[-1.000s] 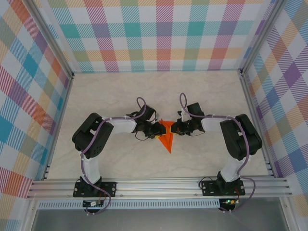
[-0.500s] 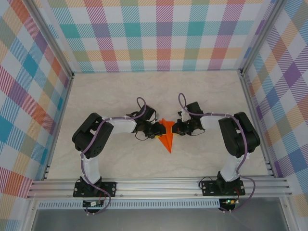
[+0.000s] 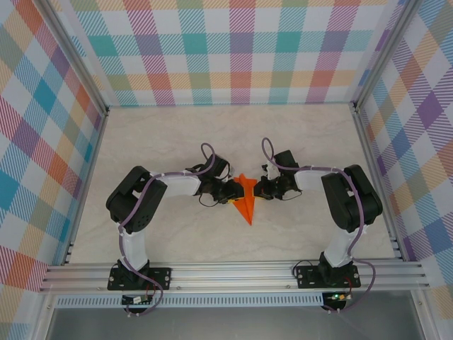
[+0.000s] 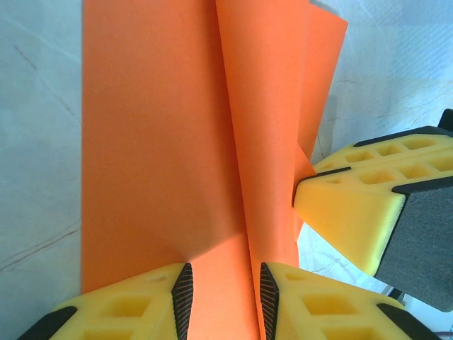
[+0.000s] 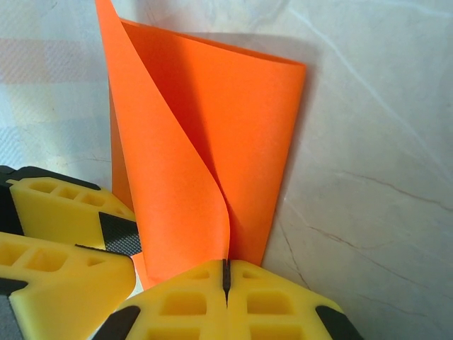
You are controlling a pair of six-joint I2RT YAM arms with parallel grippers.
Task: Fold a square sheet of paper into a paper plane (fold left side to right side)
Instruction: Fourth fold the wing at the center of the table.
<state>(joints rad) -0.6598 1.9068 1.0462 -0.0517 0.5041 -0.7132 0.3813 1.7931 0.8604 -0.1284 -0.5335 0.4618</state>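
The half-folded orange paper plane (image 3: 245, 203) lies at the middle of the table (image 3: 163, 142), nose toward the arm bases, one flap curling up. The right gripper (image 5: 225, 273) pinches that flap with its jaws fully together, and the left gripper (image 4: 223, 287) straddles the centre crease, jaws narrowly parted. The left should probably pin the lower layers while the right lays the flap edge to edge before pressing.

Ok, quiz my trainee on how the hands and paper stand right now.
1. True or false: the right hand is shut on a flap of the orange paper.
2. The left hand has its jaws: A shut tight, B apart with paper between, C clear of the paper.
3. In the top view, does the paper's tip point toward or away from the arm bases?
Key: 1 true; 2 B; 3 toward.
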